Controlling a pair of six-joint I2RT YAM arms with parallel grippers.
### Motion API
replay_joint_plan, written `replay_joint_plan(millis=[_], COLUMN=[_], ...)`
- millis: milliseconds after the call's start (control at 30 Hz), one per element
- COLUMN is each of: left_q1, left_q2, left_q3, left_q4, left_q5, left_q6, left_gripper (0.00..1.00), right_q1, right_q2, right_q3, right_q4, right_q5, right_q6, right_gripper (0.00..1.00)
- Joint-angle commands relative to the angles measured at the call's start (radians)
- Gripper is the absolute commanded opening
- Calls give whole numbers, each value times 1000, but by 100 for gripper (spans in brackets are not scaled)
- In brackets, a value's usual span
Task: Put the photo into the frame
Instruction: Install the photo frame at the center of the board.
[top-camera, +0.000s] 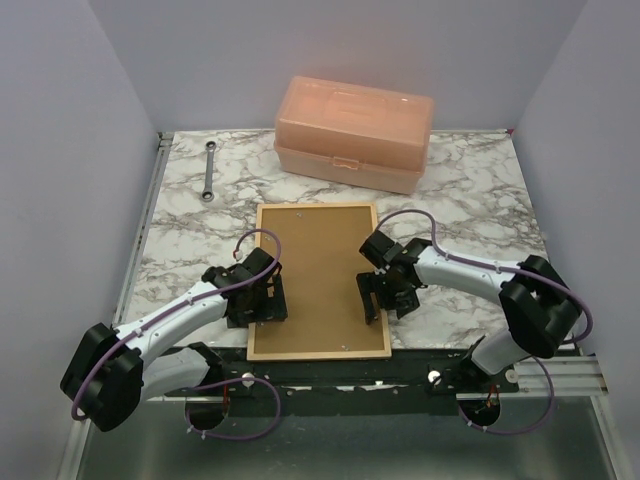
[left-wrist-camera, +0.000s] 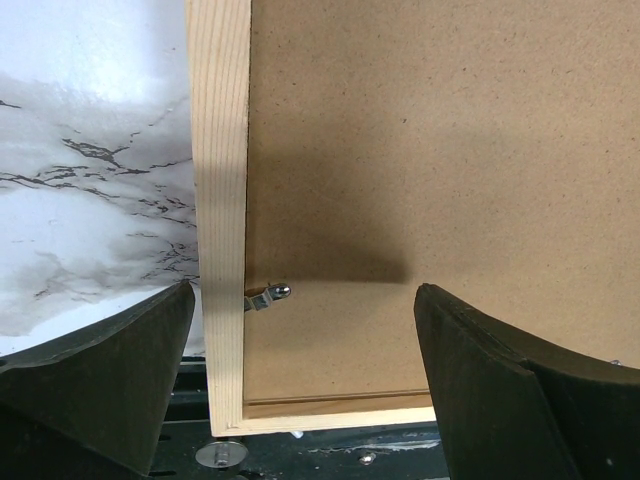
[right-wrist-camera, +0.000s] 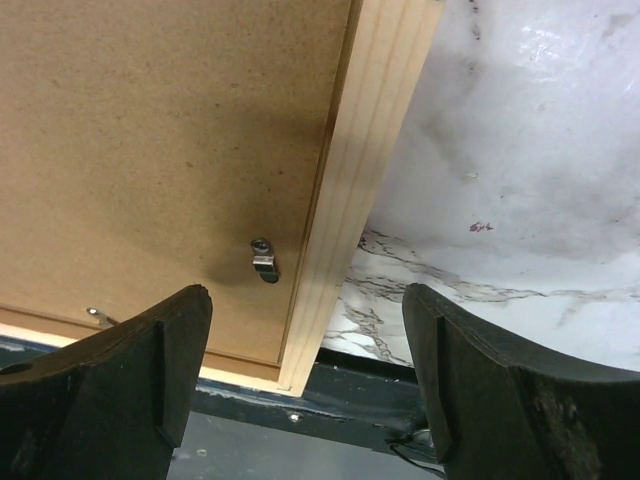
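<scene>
Frame (top-camera: 318, 353) lies face down; left gripper (top-camera: 264, 302) and right gripper (top-camera: 377, 296), both spread wide, straddle its opposite long rails.

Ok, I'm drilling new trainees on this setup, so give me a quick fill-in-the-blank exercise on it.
The panel in the frame is ___ in colour.
The left gripper straddles the frame's edge with jaws ___.
The wrench lies ___ of the peach box.
Missing: brown; open; left.
</scene>
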Motion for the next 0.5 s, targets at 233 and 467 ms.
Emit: replay_joint_plan(millis=[233,467], left_q1=[5,5], left_q2=[-7,-4], left_q3=[-6,-4], left_q4=[3,-2], left_q5=[-15,-15], left_q6=[14,17], left_gripper=[92,91], right_q1=[26,27], right_q2=[43,83], right_q3=[53,45], right_q4=[24,25], right_q5=[179,179], right_q6=[36,16], right_gripper=[78,65])
